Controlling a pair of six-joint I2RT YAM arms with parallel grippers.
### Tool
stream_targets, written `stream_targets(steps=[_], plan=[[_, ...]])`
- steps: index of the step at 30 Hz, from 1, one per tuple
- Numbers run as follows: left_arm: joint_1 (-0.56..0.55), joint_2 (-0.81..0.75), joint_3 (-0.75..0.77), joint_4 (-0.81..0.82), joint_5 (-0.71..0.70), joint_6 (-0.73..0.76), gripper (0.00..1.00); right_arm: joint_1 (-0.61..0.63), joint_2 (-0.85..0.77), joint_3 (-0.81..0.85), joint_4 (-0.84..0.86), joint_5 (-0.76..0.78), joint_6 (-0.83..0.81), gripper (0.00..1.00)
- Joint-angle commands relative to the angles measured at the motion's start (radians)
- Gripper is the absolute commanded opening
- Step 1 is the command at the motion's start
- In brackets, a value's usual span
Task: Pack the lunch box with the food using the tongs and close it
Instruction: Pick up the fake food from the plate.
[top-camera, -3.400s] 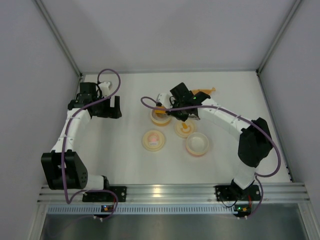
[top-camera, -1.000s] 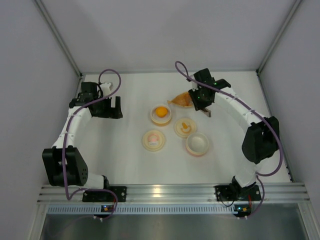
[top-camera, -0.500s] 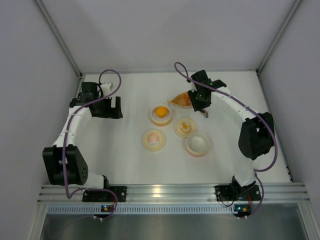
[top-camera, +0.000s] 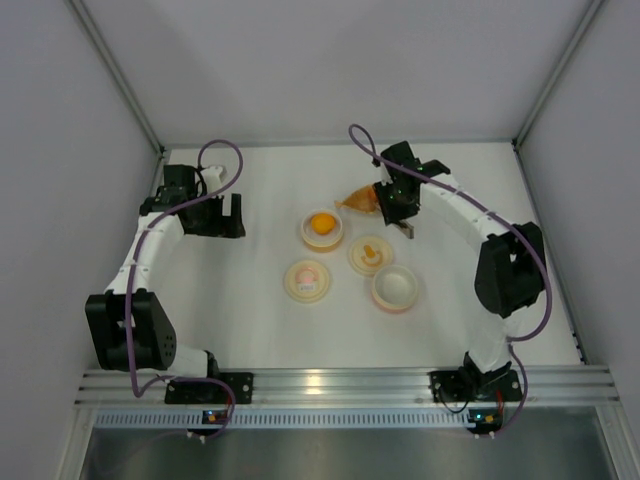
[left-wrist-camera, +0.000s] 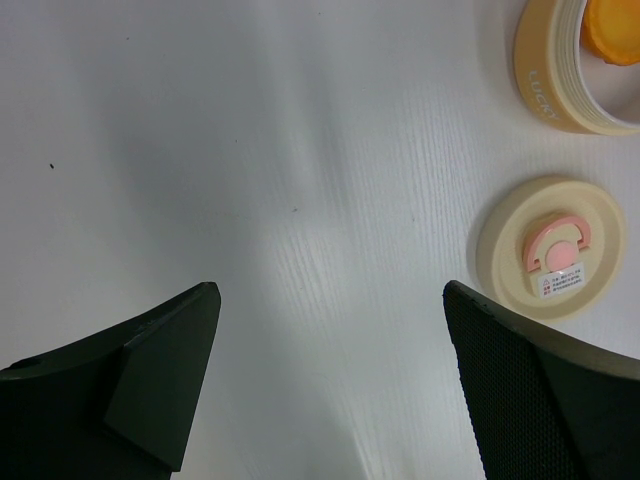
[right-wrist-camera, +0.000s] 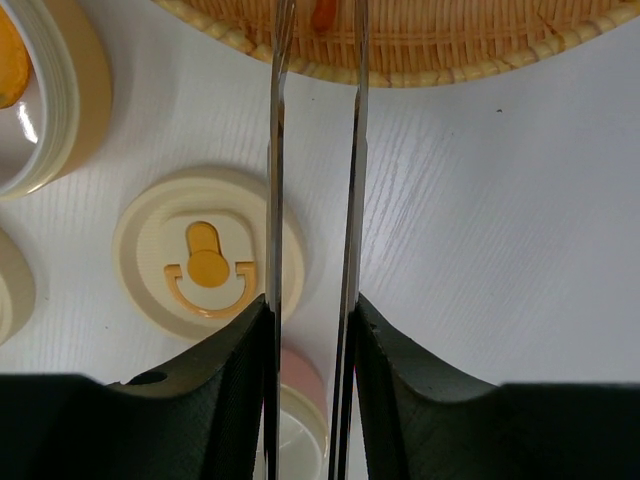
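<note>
My right fingers clamp the tongs, arms running straight ahead, tips straddling an orange food bit (left gripper gapes open).

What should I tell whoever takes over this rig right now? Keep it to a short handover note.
Left gripper: open, empty, over bare table beside the pink-handled lid.
Right gripper: shut on the tongs, whose tips reach over the woven dish near an orange food bit.
Done: the yellow-orange lump sits in the cream container.
Left: tong the orange bit off the dish and pack it. The pink-rimmed bowl looks empty. The orange-handled lid and the pink-handled lid both lie on the table, so nothing is closed.
</note>
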Motion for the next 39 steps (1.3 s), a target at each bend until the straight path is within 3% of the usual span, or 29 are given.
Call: stream_targets(steps=[1,11,18,29,39], plan=[[0.006,-0.001,-0.005,0.033,0.008,-0.005,0.98,0.015,0.018,0.043,0.068,0.007,0.024,0.36],[0.006,0.010,-0.002,0.033,0.005,-0.003,0.98,0.015,0.061,0.058,0.082,0.014,0.030,0.35],[0.006,0.019,0.008,0.032,0.006,-0.008,0.98,0.013,0.074,0.064,0.081,0.026,0.035,0.28],[0.006,0.022,0.018,0.029,0.016,-0.010,0.98,0.004,0.009,0.069,0.064,0.037,0.027,0.00],[0.006,0.021,0.025,0.027,0.026,-0.017,0.98,-0.024,-0.097,0.032,0.122,0.043,-0.008,0.00]])
